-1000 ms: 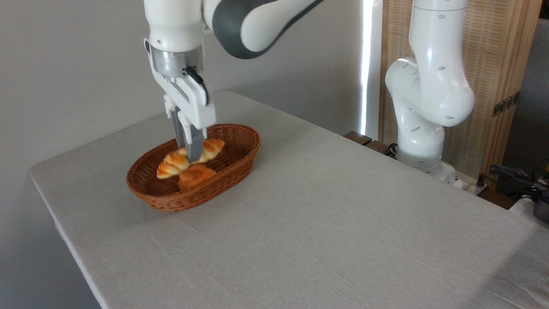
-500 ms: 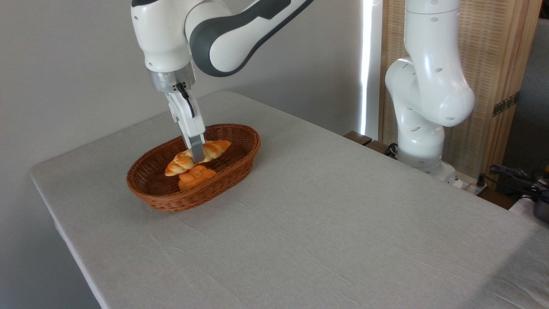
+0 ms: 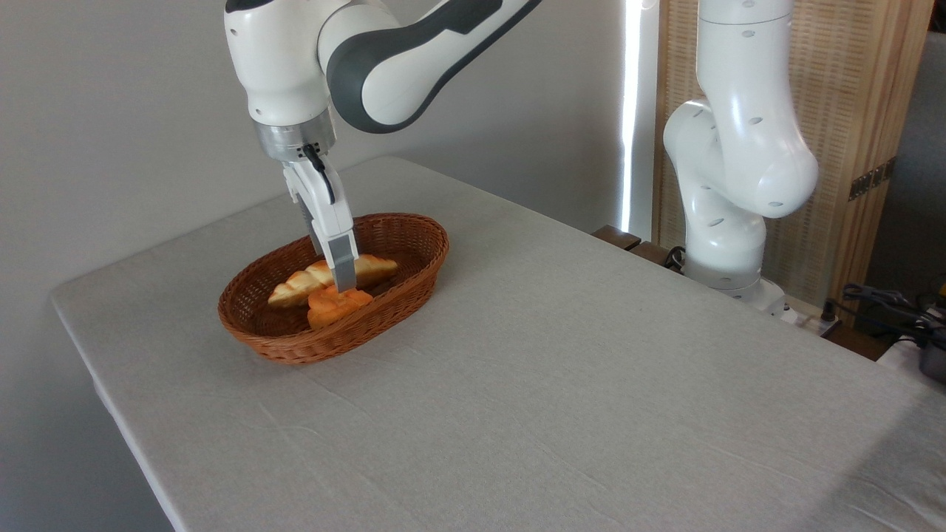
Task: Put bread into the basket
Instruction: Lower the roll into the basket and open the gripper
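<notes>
Camera view, fixed, and the pincer point(image 3: 341, 279) is down inside the basket point(image 3: 414, 260), pointing steeply at the bread point(image 3: 303, 281). That loaf lies along the basket floor, one tip toward the left, the other poking out right of the fingers point(image 3: 343, 262). They have let go of the loaf. A smaller orange bun point(image 3: 332, 305) sits just in front. Basket rests on the table point(image 3: 562, 384).

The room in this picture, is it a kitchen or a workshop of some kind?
Probably a robot test room, not a kitchen. A white robot arm is bolted beside a cloth-covered table, cables trail at the right, and the only food is bread in a basket.
</notes>
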`<state>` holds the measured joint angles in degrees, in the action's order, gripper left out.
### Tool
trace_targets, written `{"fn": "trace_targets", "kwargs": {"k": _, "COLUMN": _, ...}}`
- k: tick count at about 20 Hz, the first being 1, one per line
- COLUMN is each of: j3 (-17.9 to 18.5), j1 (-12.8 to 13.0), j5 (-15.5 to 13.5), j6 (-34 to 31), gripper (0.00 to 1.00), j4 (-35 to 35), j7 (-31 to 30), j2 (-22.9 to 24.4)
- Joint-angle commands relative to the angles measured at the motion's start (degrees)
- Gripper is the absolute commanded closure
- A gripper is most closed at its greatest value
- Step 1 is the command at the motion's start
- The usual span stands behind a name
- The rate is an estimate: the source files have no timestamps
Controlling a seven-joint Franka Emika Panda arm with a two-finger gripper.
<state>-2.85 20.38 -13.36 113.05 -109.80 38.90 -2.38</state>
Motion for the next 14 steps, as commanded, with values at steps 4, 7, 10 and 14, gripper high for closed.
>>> {"fn": "trace_targets", "kwargs": {"k": 4, "j3": 4.43, "j1": -1.83, "j5": -0.17, "j6": -1.08, "gripper": 0.00, "j4": 3.80, "j7": 0.03, "j2": 2.55}}
{"fn": "trace_targets", "kwargs": {"k": 7, "j3": 7.95, "j1": -2.18, "j5": 3.94, "j6": -1.17, "gripper": 0.00, "j4": 4.15, "j7": 0.03, "j2": 3.00}}
{"fn": "trace_targets", "kwargs": {"k": 10, "j3": 8.13, "j1": -2.27, "j5": 13.60, "j6": -2.13, "gripper": 0.00, "j4": 4.15, "j7": -3.38, "j2": 2.91}}
{"fn": "trace_targets", "kwargs": {"k": 14, "j3": 10.24, "j1": -2.27, "j5": 14.33, "j6": -2.13, "gripper": 0.00, "j4": 4.15, "j7": -4.54, "j2": 2.65}}
